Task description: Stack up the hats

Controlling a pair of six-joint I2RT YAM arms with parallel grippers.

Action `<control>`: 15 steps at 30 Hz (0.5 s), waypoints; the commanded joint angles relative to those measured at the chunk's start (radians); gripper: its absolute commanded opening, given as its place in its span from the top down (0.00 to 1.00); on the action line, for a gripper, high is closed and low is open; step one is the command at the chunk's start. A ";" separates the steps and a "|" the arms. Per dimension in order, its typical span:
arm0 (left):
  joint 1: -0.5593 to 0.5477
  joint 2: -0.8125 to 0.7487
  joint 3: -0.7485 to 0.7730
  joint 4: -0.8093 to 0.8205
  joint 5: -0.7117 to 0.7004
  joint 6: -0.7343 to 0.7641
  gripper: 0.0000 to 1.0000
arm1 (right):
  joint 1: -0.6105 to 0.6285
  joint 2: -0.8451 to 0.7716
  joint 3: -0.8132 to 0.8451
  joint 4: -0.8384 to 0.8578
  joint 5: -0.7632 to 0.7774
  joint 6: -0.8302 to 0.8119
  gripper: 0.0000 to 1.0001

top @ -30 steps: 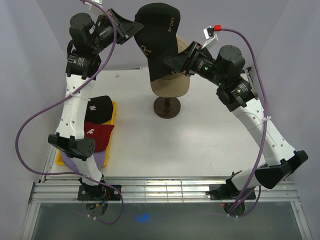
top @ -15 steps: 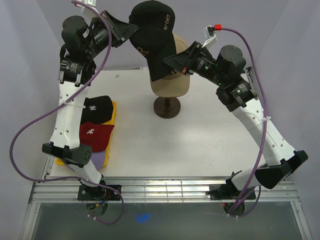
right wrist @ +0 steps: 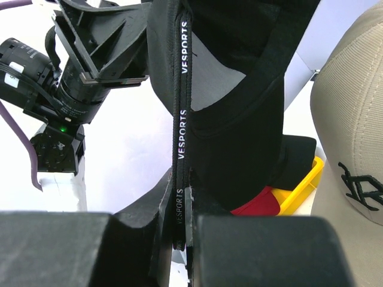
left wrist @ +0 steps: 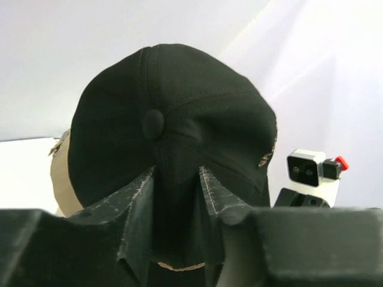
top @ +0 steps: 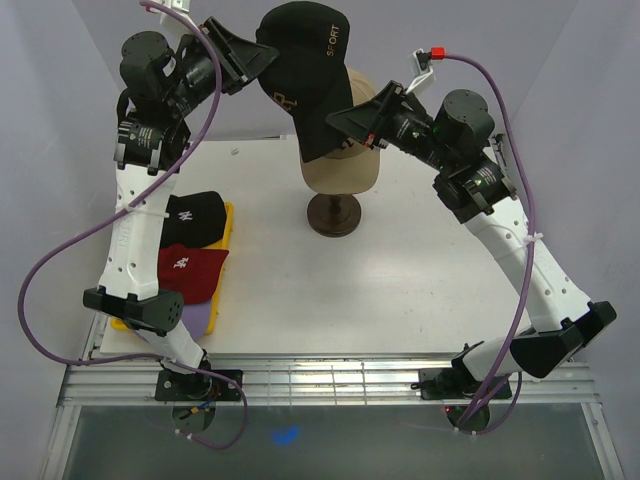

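My right gripper holds the black SPORT cap (top: pixel 308 70) in the air above the tan cap (top: pixel 342 172), which sits on the mannequin head. My left gripper (top: pixel 262 62) is letting go of the cap's crown fabric (left wrist: pixel 173 137). My right gripper (top: pixel 337 120) is shut on its rear strap (right wrist: pixel 182 149), printed "VESPORTS". The tan cap also shows in the right wrist view (right wrist: pixel 347 149). The black NY cap (top: pixel 195 218) and the red cap (top: pixel 190 270) lie on the yellow tray (top: pixel 228 232) at the left. The lavender cap (top: pixel 200 318) shows under the red one.
The mannequin head stands on a dark round stand (top: pixel 334 214) at the table's back middle. Grey walls close in the back and sides. The left arm's elbow (top: pixel 140 308) hangs over the tray's near end.
The left gripper has lifted and shifted slightly left with the cap over the second. The right gripper has risen a little. The left gripper has begun to open, and the right has shut on the strap.
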 commanded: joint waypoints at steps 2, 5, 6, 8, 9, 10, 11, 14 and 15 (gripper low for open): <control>-0.014 -0.046 0.022 -0.006 0.041 -0.003 0.45 | -0.009 -0.038 0.022 0.143 -0.004 0.023 0.92; -0.014 -0.072 -0.016 -0.001 0.053 0.016 0.35 | -0.013 -0.041 0.033 0.143 -0.005 0.023 0.92; -0.014 -0.081 -0.033 -0.001 0.056 0.019 0.34 | -0.015 -0.041 0.038 0.145 -0.005 0.024 0.92; -0.017 -0.118 -0.094 0.004 0.064 0.039 0.30 | -0.021 -0.042 0.042 0.145 -0.008 0.027 0.92; -0.022 -0.135 -0.116 0.002 0.047 0.048 0.28 | -0.022 -0.041 0.048 0.145 -0.010 0.027 0.92; -0.025 -0.155 -0.166 0.002 0.032 0.056 0.26 | -0.025 -0.041 0.051 0.145 -0.013 0.032 0.92; -0.028 -0.193 -0.192 0.001 0.012 0.081 0.20 | -0.027 -0.038 0.053 0.145 -0.015 0.034 0.92; -0.031 -0.242 -0.260 -0.001 -0.071 0.118 0.02 | -0.032 -0.036 0.058 0.154 -0.018 0.037 0.92; -0.033 -0.260 -0.265 -0.010 -0.094 0.138 0.02 | -0.033 -0.035 0.061 0.154 -0.018 0.038 0.92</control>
